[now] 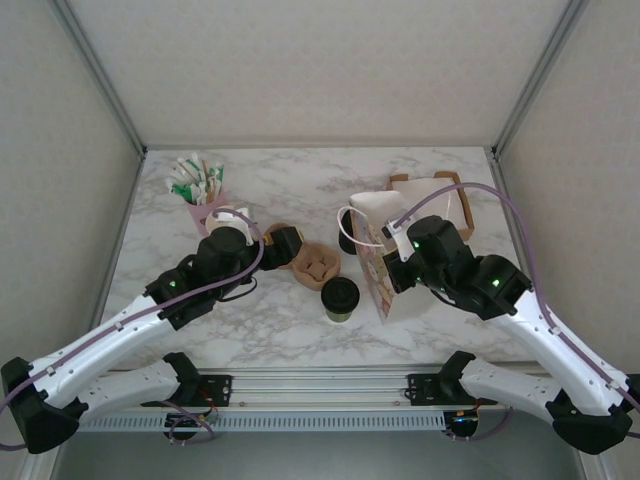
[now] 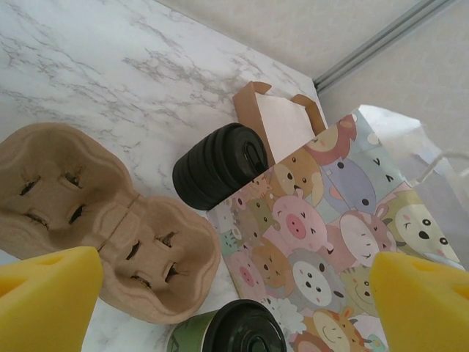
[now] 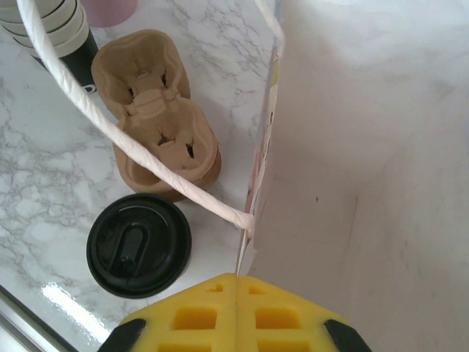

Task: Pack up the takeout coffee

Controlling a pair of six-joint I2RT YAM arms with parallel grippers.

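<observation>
Two claws, two states. Left gripper (image 2: pixel 234 304) has its fingers spread wide with nothing in them, over the pulp carrier (image 1: pixel 315 265).

The takeout coffee (image 1: pixel 340 298) stands upright on the marble table (image 1: pixel 200 320), just beside the carrier's near end and just left of the paper bag (image 1: pixel 385 270).

Handling guess:
- Thin paper wall, so it crushes if squeezed hard.
- Top-heavy and sloshy if full.
- The plastic lid is slick and may pop off.
- Take it by the olive sides below the lid, moderate force, keep it vertical.

Room:
- Open tabletop left and near of the cup.
- Carrier close behind, bag wall close on the right.
- The bag's white handle cord (image 3: pixel 139 150) droops across above the carrier, a snag risk.
- The cup has to clear the bag rim before going in.

Right gripper (image 3: pixel 236 308) is clamped shut, apparently pinching the bag's near rim.
</observation>
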